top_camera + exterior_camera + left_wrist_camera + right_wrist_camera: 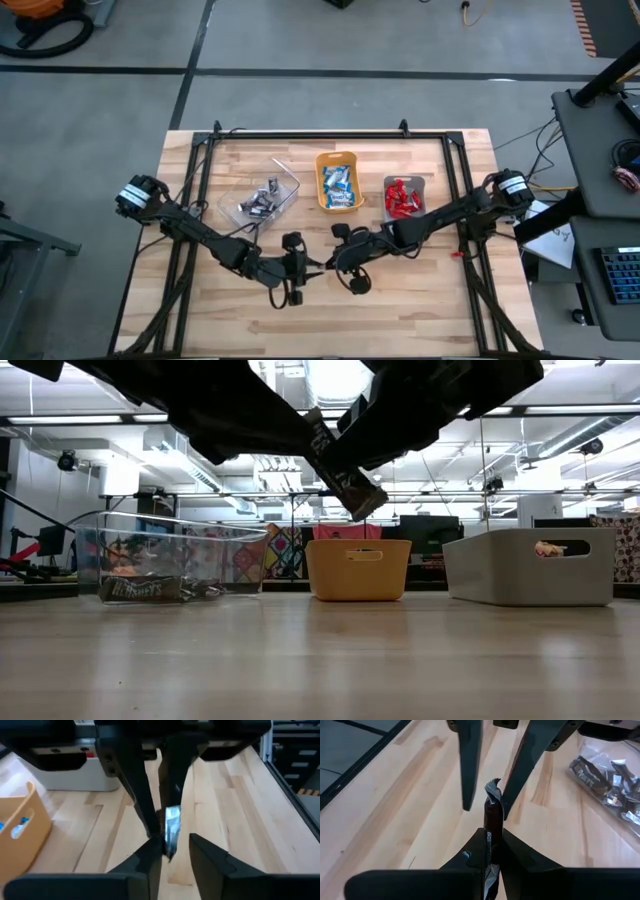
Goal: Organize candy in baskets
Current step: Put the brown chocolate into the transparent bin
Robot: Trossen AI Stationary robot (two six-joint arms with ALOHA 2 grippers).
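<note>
My left gripper, fingers apart, faces my right gripper, which is clamped on a dark candy bar mid-table, near the baskets. I judge it light, crinkly and slippery; I'd pinch its free end.

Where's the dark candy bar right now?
High view: dark candy bar is mid-table, clamped in the right gripper, its end between the left gripper fingers.
</note>
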